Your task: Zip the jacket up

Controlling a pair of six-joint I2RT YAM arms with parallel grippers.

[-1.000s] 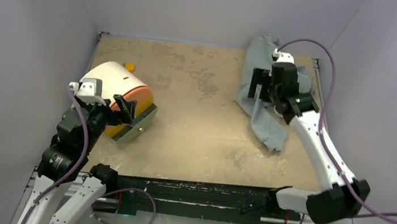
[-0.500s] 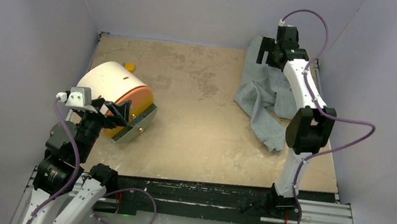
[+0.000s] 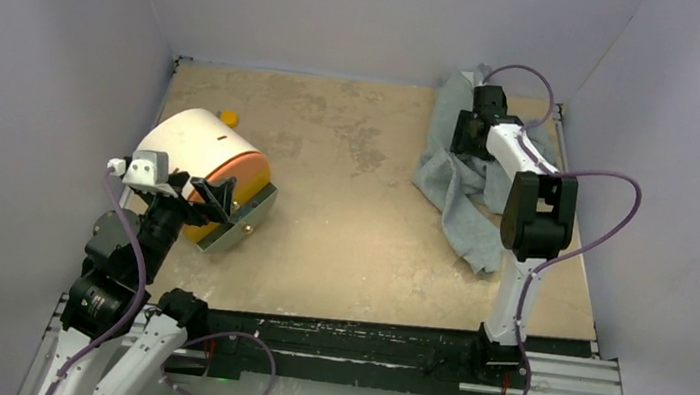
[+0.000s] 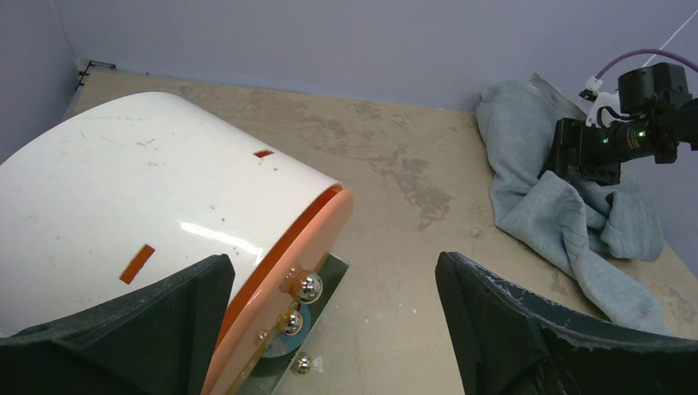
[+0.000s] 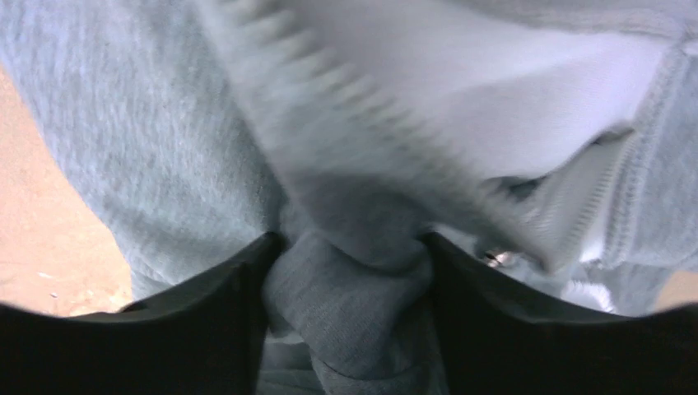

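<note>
At the far right corner of the table (image 3: 344,217), a fold of the crumpled jacket (image 3: 449,175) was flanked by the right gripper (image 5: 350,247), whether clamped could not be told; the left gripper (image 3: 213,193) was held agape. Mere bunched cloth might be seized and dragged into a tangle.

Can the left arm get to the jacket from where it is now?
Probably not. The jacket lies at the far right edge, across the table from the left gripper, which hangs open at the white drum. The right gripper is on it, cloth between its jaws.
</note>
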